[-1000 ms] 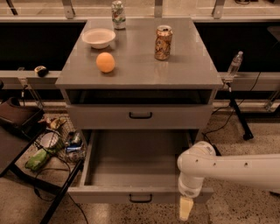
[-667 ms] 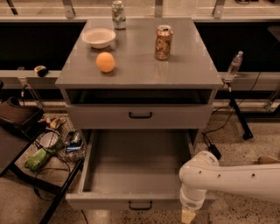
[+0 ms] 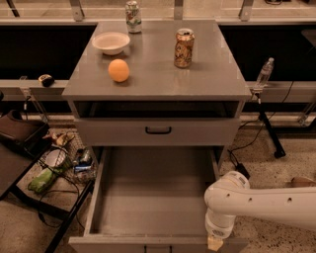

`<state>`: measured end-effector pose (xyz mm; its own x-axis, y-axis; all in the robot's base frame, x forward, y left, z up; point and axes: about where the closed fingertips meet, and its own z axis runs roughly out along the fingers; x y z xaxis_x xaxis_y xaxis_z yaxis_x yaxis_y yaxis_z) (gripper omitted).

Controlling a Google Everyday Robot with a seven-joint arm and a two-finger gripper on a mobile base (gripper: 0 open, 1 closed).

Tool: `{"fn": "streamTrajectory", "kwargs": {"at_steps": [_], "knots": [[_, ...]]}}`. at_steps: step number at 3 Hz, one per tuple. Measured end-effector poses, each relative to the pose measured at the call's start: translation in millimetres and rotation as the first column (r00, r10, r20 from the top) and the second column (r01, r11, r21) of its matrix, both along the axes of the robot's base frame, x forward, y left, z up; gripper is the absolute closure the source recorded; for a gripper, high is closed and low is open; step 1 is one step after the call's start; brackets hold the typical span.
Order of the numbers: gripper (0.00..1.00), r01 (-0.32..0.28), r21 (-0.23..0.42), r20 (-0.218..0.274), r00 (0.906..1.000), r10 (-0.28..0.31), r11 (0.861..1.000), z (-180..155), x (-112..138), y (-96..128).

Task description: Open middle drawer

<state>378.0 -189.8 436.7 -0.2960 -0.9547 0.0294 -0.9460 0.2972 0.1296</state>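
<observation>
The middle drawer (image 3: pixel 153 197) of the grey cabinet is pulled far out toward the camera, and its plain grey inside is bare. Its flat front (image 3: pixel 123 244) lies along the bottom edge of the view, and its handle is almost cut off there. Above it, the top drawer (image 3: pixel 118 132) with a black handle is shut. My white arm (image 3: pixel 266 205) reaches in from the right. My gripper (image 3: pixel 214 244) hangs down at the right end of the drawer front and its finger tips reach the bottom edge. The lowest drawer is hidden.
On the cabinet top (image 3: pixel 158 81) stand a white bowl (image 3: pixel 111 42), an orange (image 3: pixel 119 70), a brown can (image 3: pixel 183 48) and a green-white can (image 3: pixel 132 10). A wire basket of clutter (image 3: pixel 66 160) and a dark table (image 3: pixel 15 148) are left. A water bottle (image 3: pixel 264 74) and cables (image 3: pixel 247 143) are right.
The middle drawer has slid further out toward the camera. My arm and gripper have moved toward the camera with the drawer front.
</observation>
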Motion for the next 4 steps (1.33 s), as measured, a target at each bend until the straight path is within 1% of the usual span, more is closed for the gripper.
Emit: {"fn": "streamTrajectory", "kwargs": {"at_steps": [1,2,3,4], "knots": [[0.37,0.000,0.000,0.000,1.0000,0.000,1.000,0,0,0],[0.13,0.000,0.000,0.000,1.0000,0.000,1.000,0,0,0],[0.00,0.000,0.000,0.000,1.0000,0.000,1.000,0,0,0],[0.00,-0.017,-0.002,0.061,0.9980,0.017,1.000,56,-5,-20]]}}
